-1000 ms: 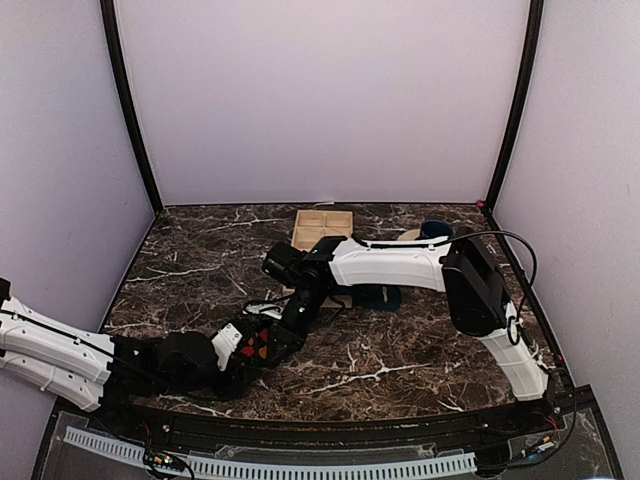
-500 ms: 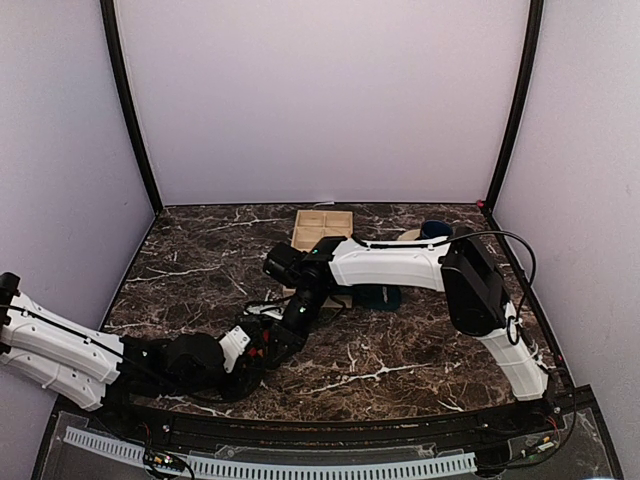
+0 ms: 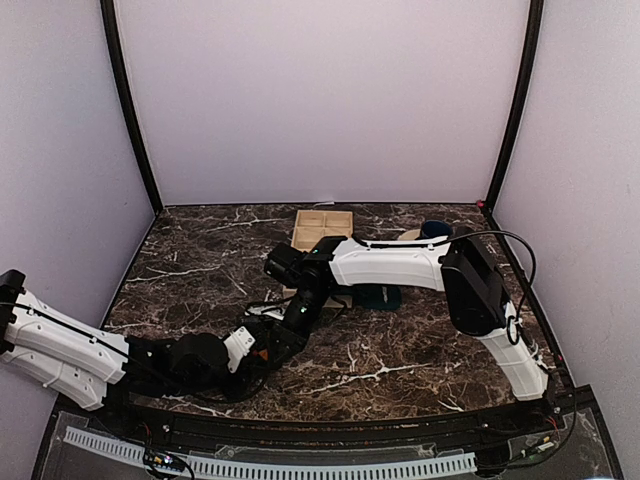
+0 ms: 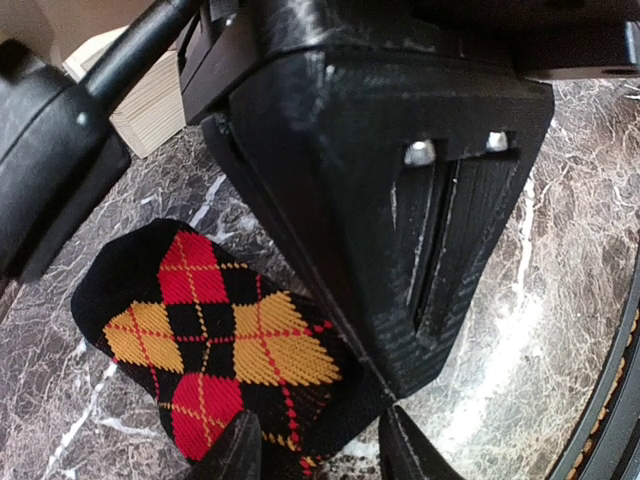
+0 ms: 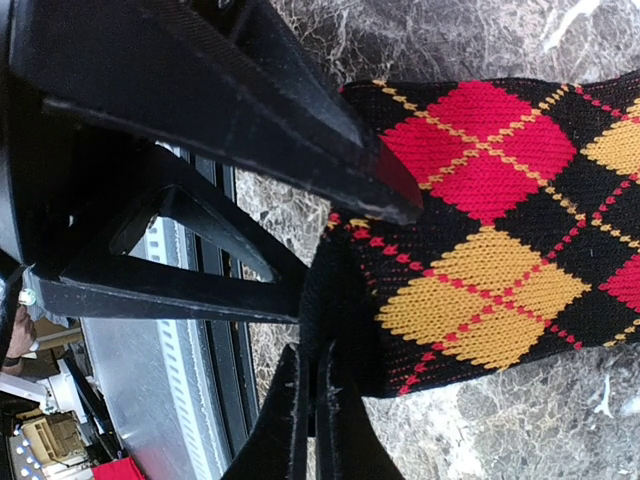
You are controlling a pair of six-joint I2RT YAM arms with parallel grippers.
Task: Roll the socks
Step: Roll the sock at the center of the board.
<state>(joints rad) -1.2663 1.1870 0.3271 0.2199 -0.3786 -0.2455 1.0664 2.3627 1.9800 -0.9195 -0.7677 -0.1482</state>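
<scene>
The black sock with red and orange argyle diamonds [image 4: 215,335] lies on the marble near the front centre [image 3: 262,341]. My right gripper [image 5: 318,385] is shut on that sock's black edge [image 5: 345,300], pinching a fold of it. My left gripper [image 4: 320,455] reaches in from the left, and its jaws stand apart around the sock's near corner. Its fingers [image 5: 300,130] also show in the right wrist view, one lying over a red diamond. The dark teal sock [image 3: 385,297] lies farther back, partly hidden under the right arm.
A wooden compartment tray [image 3: 322,228] sits at the back centre, with its corner [image 4: 150,110] visible in the left wrist view. A dark blue mug [image 3: 433,230] stands at the back right. The right gripper's body [image 4: 400,200] hangs close over my left gripper. The table's front rail [image 5: 190,330] is just beside the sock.
My left arm has pushed a little to the right toward the sock, and its jaws have narrowed around the sock's corner. The right gripper has stayed shut in place.
</scene>
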